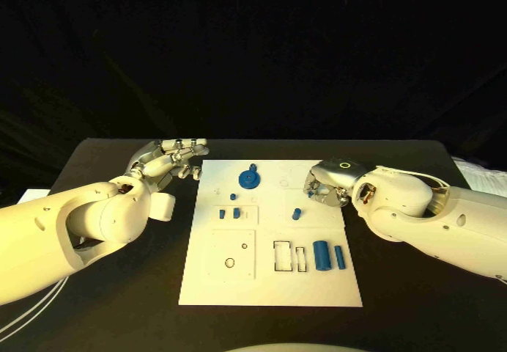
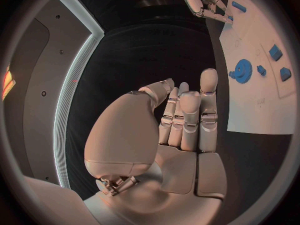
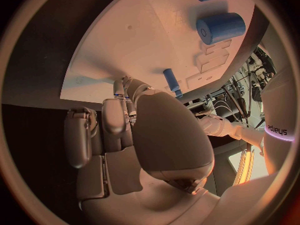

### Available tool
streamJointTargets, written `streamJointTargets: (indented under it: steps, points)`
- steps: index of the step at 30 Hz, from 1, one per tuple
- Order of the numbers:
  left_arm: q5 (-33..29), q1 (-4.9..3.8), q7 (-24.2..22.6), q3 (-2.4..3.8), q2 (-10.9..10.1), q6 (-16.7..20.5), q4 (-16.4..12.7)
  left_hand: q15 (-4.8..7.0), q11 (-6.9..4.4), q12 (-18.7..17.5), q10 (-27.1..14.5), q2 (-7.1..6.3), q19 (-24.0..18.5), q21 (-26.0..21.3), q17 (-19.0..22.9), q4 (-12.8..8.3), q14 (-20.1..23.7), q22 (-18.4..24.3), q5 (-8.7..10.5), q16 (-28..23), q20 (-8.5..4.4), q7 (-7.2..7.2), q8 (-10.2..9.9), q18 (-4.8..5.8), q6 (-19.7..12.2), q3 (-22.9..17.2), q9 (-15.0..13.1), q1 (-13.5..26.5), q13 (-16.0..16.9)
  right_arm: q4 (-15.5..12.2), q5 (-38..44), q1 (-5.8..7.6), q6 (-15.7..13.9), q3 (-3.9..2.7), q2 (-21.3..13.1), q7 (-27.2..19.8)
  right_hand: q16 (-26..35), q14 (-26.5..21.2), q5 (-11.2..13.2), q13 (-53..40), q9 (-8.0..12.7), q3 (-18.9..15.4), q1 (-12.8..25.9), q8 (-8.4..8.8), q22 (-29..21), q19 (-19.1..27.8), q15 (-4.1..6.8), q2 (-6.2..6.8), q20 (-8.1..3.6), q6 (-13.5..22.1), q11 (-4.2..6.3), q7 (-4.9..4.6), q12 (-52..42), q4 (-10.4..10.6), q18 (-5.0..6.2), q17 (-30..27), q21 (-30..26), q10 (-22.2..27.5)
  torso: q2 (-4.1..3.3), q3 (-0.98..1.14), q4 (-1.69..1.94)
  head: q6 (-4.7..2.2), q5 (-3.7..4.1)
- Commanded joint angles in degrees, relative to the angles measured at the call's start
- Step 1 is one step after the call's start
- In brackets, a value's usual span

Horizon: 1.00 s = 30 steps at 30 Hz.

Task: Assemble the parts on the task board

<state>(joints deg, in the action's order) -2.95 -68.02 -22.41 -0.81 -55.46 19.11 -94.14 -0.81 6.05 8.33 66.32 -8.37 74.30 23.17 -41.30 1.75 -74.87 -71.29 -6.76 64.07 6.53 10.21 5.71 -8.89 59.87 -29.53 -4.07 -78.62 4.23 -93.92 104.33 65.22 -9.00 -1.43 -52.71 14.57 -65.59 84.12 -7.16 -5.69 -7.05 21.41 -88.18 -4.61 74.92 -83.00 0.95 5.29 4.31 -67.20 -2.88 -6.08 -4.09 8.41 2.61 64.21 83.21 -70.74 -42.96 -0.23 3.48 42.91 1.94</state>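
Two white robot arms reach in over a black desk (image 1: 127,293), one from each side of a white task board (image 1: 269,286) that lies flat in the middle. The left hand (image 1: 169,163) hovers just beside the board's far left corner; in the left wrist view its fingers (image 2: 187,115) are close together, some of them bent, holding nothing. The right hand (image 1: 325,189) sits over the board's right edge near the far end, fingers curled in toward the palm; whether it grips anything cannot be told.

Small blue parts are spread over the board. A blue gear (image 1: 248,179) lies near the far end, toward the middle. A small blue peg (image 1: 297,214) lies just in front of the right hand. Two small blue blocks (image 1: 229,214) sit side by side left of centre. A thick blue cylinder (image 1: 321,257) and a thinner blue rod (image 1: 340,256) lie next to each other toward the near right, beside two outlined rectangular slots (image 1: 287,257).
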Motion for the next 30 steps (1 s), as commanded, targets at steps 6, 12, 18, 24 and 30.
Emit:
streamJointTargets:
  steps: [6, 12, 18, 24, 30]
  points:
    - [-0.3, 0.01, -0.2, 0.03, 0.3, -1.2, 0.5, -0.09, -0.14, 0.2, -0.3, 0.18, -0.3, -0.4, 0.2, 0.0, 0.4, 0.2, 0.25, -0.3, 0.00, 0.01, 0.4, -1.15, 0.0, 0.4, 0.1, 0.3, 0.1, -0.6, 0.0, 0.41, -2.9, -0.40, -0.7, 0.2, -0.4, 2.2, 0.2, 0.1, -0.1, 0.6, 0.4, -0.09, 6.2, -0.5, 0.44, -0.43, 0.09, -0.6, -0.01, -0.03, 0.2, -0.2, -0.15, 0.1, 0.3, -0.7, -0.03, 0.02, -0.02, -0.13, -0.17]
    - [-0.3, 0.01, 0.2, 0.03, 0.4, -1.4, 1.1, -0.16, -0.03, 0.2, -0.7, 0.25, -0.3, -0.5, 0.2, -0.2, 0.4, 0.3, 0.32, -0.2, 0.01, 0.15, 0.3, -1.13, -0.3, 0.7, 0.1, 0.4, 0.0, -2.0, -0.7, 0.60, -3.5, -0.57, -1.4, 0.0, -0.4, 2.2, 0.3, 0.2, -0.2, 0.7, 0.6, -0.06, 6.2, -0.4, 0.43, -0.37, 0.10, -0.6, -0.03, -0.07, 0.2, -0.3, -0.14, 0.1, 0.3, -0.7, -0.01, 0.03, -0.01, -0.04, -0.46]
    - [-0.3, 0.03, 0.3, 0.03, 0.4, -1.4, 1.5, -0.17, 0.01, 0.2, -0.8, 0.26, -0.3, -0.6, 0.2, -0.2, 0.4, 0.4, 0.34, -0.2, 0.02, 0.18, 0.2, -1.13, -0.4, 0.8, 0.1, 0.4, 0.0, -5.4, -1.6, 0.65, -5.2, -0.81, -2.2, -0.5, -0.4, 2.2, 0.3, 0.2, -0.2, 0.8, 0.7, -0.01, 6.2, -0.5, 0.42, -0.33, 0.12, -0.6, -0.09, -0.12, 0.3, -0.4, -0.15, 0.1, 0.3, -0.7, -0.06, 0.06, -0.01, -0.02, -0.96]
    - [-0.3, 0.10, 0.3, 0.02, 0.5, -1.5, 1.6, -0.17, 0.01, 0.2, -0.8, 0.26, -0.3, -0.6, 0.2, -0.2, 0.4, 0.4, 0.34, -0.2, 0.02, 0.18, 0.2, -1.13, -0.4, 0.8, 0.2, 0.4, 0.0, -9.8, -2.3, 0.64, -6.4, -0.96, -1.9, -0.8, -0.5, 2.2, 0.3, 0.3, -0.2, 1.1, 0.8, 0.07, 6.3, -0.5, 0.39, -0.29, 0.17, -0.5, -0.19, -0.24, 0.4, -0.6, -0.15, 0.1, 0.4, -0.7, -0.08, 0.02, 0.09, 0.06, -1.55]
    - [-0.3, 0.15, 0.3, 0.02, 0.8, -1.6, 1.6, -0.19, 0.02, 0.3, -0.9, 0.29, -0.3, -0.7, 0.3, -0.2, 0.4, 0.5, 0.35, -0.2, 0.03, 0.20, 0.2, -1.14, -0.5, 0.9, 0.2, 0.4, 0.0, -11.9, -2.3, 0.49, -6.4, -0.97, 0.4, -1.0, -0.6, 2.1, 0.3, 0.4, -0.3, 1.4, 0.9, 0.17, 6.3, -0.5, 0.33, -0.28, 0.23, -0.5, -0.27, -0.36, 0.4, -0.8, -0.15, 0.1, 0.4, -0.7, -0.08, -0.05, 0.07, 0.34, -2.58]
